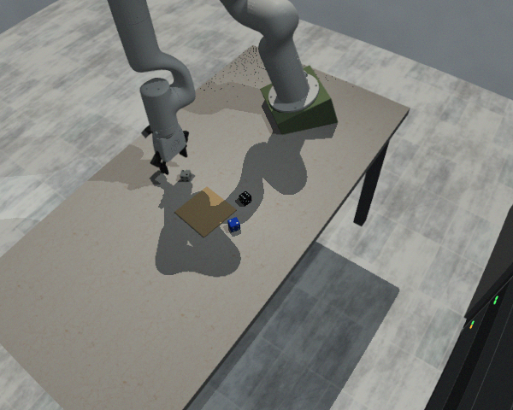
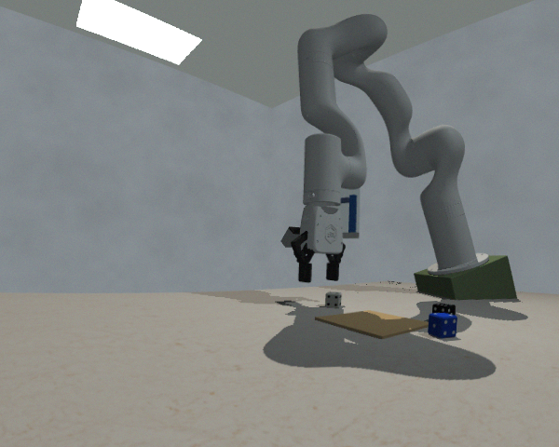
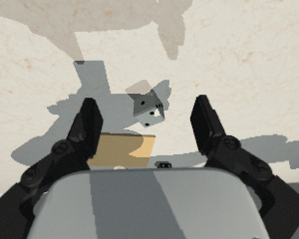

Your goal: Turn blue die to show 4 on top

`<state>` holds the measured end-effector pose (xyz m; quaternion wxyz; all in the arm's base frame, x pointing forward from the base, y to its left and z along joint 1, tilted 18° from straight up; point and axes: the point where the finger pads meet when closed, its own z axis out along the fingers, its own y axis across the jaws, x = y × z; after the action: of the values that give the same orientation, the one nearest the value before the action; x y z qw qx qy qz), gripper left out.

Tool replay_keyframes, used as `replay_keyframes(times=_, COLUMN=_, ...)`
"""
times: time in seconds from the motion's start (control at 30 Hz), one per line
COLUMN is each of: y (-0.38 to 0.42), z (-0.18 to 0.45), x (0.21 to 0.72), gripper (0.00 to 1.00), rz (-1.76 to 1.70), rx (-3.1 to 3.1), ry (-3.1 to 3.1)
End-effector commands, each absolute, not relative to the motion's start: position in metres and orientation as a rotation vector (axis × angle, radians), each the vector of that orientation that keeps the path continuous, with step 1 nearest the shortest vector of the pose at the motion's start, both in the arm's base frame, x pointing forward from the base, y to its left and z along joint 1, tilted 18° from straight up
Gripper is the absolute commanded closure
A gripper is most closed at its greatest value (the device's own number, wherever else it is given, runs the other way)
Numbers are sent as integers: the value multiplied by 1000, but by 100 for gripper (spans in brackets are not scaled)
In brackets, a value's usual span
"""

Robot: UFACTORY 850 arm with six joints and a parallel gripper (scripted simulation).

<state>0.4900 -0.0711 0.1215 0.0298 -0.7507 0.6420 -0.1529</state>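
Observation:
The blue die [image 1: 233, 225] lies on the table just off the near right corner of the brown mat [image 1: 205, 210], touching or almost touching its edge; it also shows in the exterior view [image 2: 442, 324] with several white pips on its side. My gripper [image 1: 172, 162] is open and empty, hanging above the table to the left of the mat, near the grey die [image 1: 185, 175]. In the wrist view the open fingers frame the grey die [image 3: 149, 107], with the mat [image 3: 122, 149] below it. The blue die is hidden in the wrist view.
A black die [image 1: 244, 197] [image 2: 443, 308] lies on the table right of the mat, behind the blue die. The arm's green base [image 1: 298, 103] stands at the far end of the table. A dark cabinet [image 1: 499, 308] stands off the table at right.

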Motion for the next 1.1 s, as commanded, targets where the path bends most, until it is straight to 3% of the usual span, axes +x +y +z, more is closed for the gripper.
replay_keyframes(times=0.0, y=-71, z=122, x=490, gripper=0, rz=-484, rx=-2309, ry=1975)
replay_keyframes(times=1.07, y=-65, z=120, x=489, gripper=0, rz=-484, rx=-2309, ry=1975)
